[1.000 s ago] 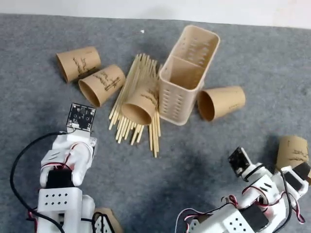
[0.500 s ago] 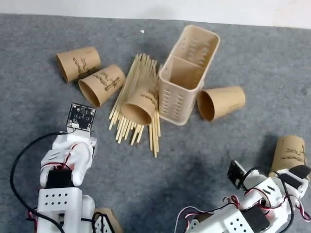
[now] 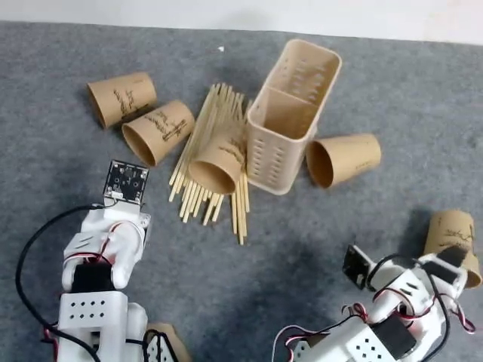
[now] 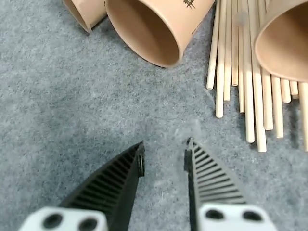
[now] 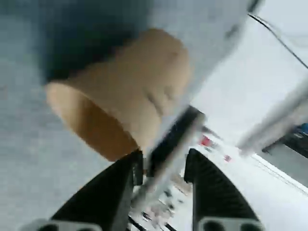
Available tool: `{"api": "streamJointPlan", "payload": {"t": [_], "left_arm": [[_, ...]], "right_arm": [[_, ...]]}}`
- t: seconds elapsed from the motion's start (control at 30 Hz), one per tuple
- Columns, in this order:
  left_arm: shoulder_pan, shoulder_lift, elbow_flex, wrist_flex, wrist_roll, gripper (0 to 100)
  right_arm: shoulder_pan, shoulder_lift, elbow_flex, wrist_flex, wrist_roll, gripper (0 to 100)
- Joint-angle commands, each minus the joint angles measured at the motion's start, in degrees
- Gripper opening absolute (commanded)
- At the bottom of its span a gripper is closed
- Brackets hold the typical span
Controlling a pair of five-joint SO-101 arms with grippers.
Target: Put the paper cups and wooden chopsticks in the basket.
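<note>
The tan slotted basket [image 3: 294, 113] stands at the table's centre back. Wooden chopsticks [image 3: 207, 162] lie fanned to its left, with one paper cup [image 3: 219, 162] lying on them. Two more cups [image 3: 121, 98] [image 3: 158, 132] lie farther left, and another cup [image 3: 343, 158] lies right of the basket. My left gripper [image 4: 164, 149] is open over bare carpet, short of a cup [image 4: 154, 24] and the chopsticks [image 4: 245, 72]. My right gripper [image 5: 163, 163] stands open, its left fingertip at the rim of a cup [image 5: 120, 91]. That cup [image 3: 451, 234] lies near the right edge.
Grey carpet [image 3: 302, 234] covers the table, with free room in front of the basket between the two arms. A pale wall strip [image 3: 226, 11] runs along the back. The one cup [image 4: 284, 43] lies on the chopsticks near my left gripper.
The right arm has swung, its wrist camera shifting left and down in the high view. The cup beside it has shifted only slightly. The left arm has not moved.
</note>
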Motion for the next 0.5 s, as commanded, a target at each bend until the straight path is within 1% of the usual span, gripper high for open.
{"api": "streamJointPlan", "payload": {"t": [0.0, 0.07, 0.2, 0.4, 0.47], "left_arm": [[-0.5, -0.4, -0.4, -0.9, -0.4, 16], [-0.5, -0.4, -0.4, -1.0, -0.4, 16], [-0.5, -0.4, -0.4, -1.0, -0.4, 16], [-0.6, -0.4, -0.4, -0.8, -0.4, 16], [-0.6, -0.4, -0.4, -0.8, -0.4, 16]], "right_arm": [[-1.3, -0.6, 6.7, 6.7, -4.0, 15.9], [-2.3, -0.6, 3.9, 8.0, -5.5, 15.9], [-3.1, -0.6, -1.5, 13.2, -5.6, 15.9], [-3.4, -0.5, -3.4, 13.8, -6.1, 15.9], [-3.4, -0.5, -3.9, 14.2, -7.8, 15.9]]}}
